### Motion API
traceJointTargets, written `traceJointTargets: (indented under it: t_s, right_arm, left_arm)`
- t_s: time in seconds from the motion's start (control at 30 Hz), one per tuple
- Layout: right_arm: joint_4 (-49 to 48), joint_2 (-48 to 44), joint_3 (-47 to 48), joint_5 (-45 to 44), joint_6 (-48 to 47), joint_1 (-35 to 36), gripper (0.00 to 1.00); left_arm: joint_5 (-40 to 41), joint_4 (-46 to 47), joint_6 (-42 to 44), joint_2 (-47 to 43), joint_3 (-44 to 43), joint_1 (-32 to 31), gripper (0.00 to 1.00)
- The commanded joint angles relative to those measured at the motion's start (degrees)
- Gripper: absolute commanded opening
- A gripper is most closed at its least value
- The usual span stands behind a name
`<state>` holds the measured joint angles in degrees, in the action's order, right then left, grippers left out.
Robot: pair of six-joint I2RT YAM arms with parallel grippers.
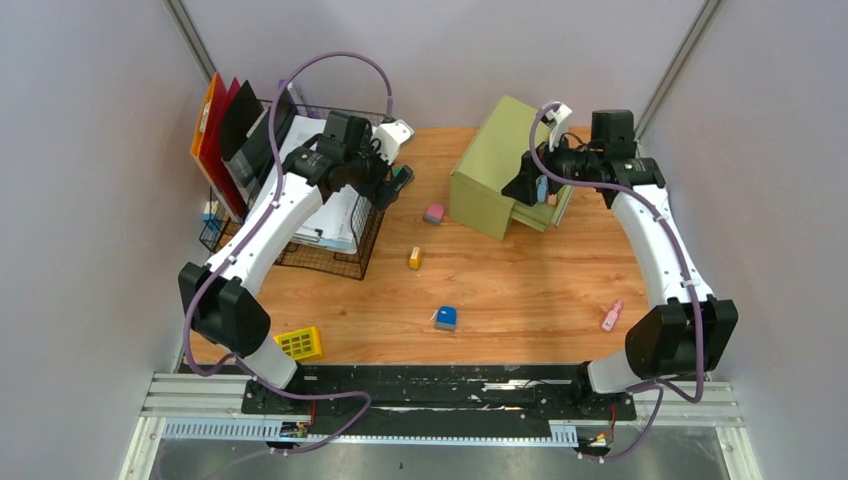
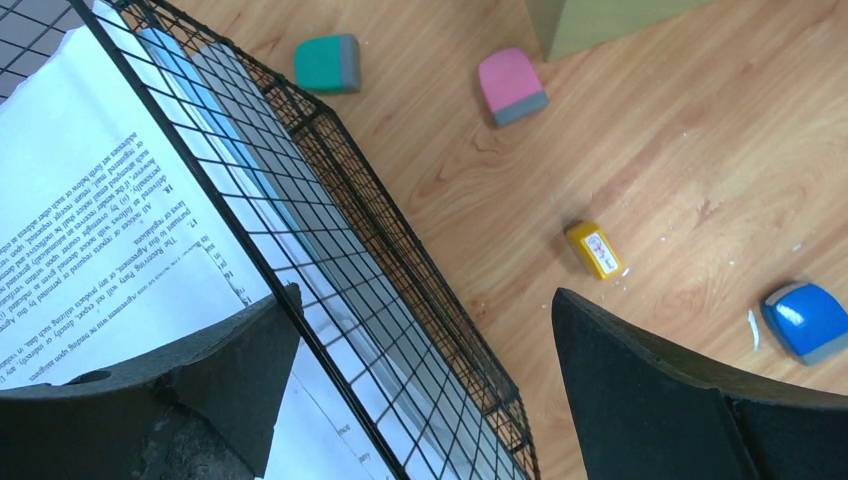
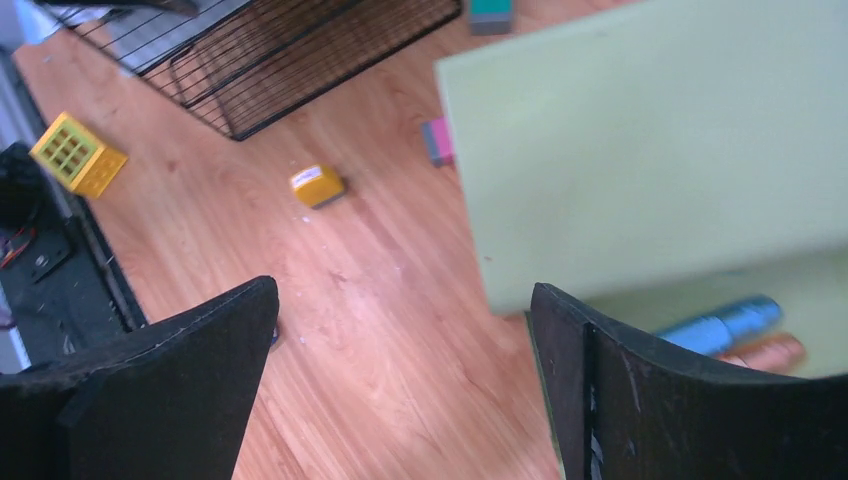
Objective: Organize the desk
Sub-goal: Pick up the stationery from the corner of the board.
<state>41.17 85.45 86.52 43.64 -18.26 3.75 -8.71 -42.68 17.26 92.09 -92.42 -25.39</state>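
"Desk (image 1: 520, 290) filled the middle of the overhead view, light wood planks with small pieces scattered on it. How did the arms stand?"

"Both hands gaped wide and held nothing. The left gripper (image 2: 420, 330) straddled the wall of the wire basket (image 2: 330, 200), one finger over the papers (image 2: 100, 200) inside and the other out over bare wood. The right gripper (image 3: 400, 300) hung at lower centre of its view, beside the green cabinet (image 3: 640, 150). Its drawer (image 1: 540, 212) stood open with a blue tube (image 3: 725, 325) and an orange tube (image 3: 765, 352) inside."

"What could have gone wrong from there?"

"Probably the mesh. A descent or a closing of the left jaws would likely have snagged the basket wall and dragged it, papers and all. On the right, a sideways swing could have knocked the cabinet or jammed the drawer."

"And the loose pieces?"

"A teal block (image 2: 327, 62) and a pink block (image 2: 510, 85) lay near the top of the left wrist view. A yellow block (image 2: 593, 250) sat lower right of them, and a blue block (image 2: 805, 320) at the right edge. A careless sweep might have pushed any of them toward the rail (image 1: 430, 385) at the bottom of the overhead view."

"The room?"

"Plain grey walls closed it in, and folders (image 1: 215, 130) stood at upper left. The wood looked smooth, so light pieces would likely have slid."
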Motion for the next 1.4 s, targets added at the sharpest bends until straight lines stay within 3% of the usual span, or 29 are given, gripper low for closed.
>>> traceJointTargets:
  t_s: [0.0,0.23,0.47,0.63,0.83,1.13,1.27,1.37]
  right_arm:
    - [-2.68,-1.71,-3.74,6.43,-5.3,4.71,1.0]
    - [-4.66,-3.01,-9.52,-4.83,-13.6,17.61,1.0]
    - [-6.66,-0.83,-8.82,-8.06,-10.92,17.79,1.0]
    - [-10.45,-4.04,-9.96,-13.71,-5.83,16.05,1.0]
    - [-10.48,-9.02,-13.06,-20.82,-1.34,8.72,1.0]
    - [-6.09,-11.39,-14.05,-4.57,2.73,-22.81,1.0]
    - [-6.73,-11.0,-15.65,-4.41,3.15,-27.64,1.0]
    - [-8.45,-10.92,-17.25,-4.35,4.22,-28.86,1.0]
  left_arm:
    - [-6.96,-4.15,4.89,-3.67,-1.01,-0.15,1.0]
    - [-3.08,-5.18,4.96,-5.03,-3.74,-0.13,1.0]
    - [7.87,-2.23,4.94,-8.38,-6.77,-0.11,1.0]
    - [11.65,-2.43,4.82,-8.12,-11.93,-0.15,1.0]
    - [11.96,0.39,3.64,-7.87,-12.63,-0.1,1.0]
    - [9.11,8.27,2.87,-9.77,-6.49,-0.16,1.0]
    - [9.61,9.39,6.07,-8.63,-6.76,-0.3,1.0]
    - [14.61,11.66,7.95,-8.7,-6.18,-0.86,1.0]
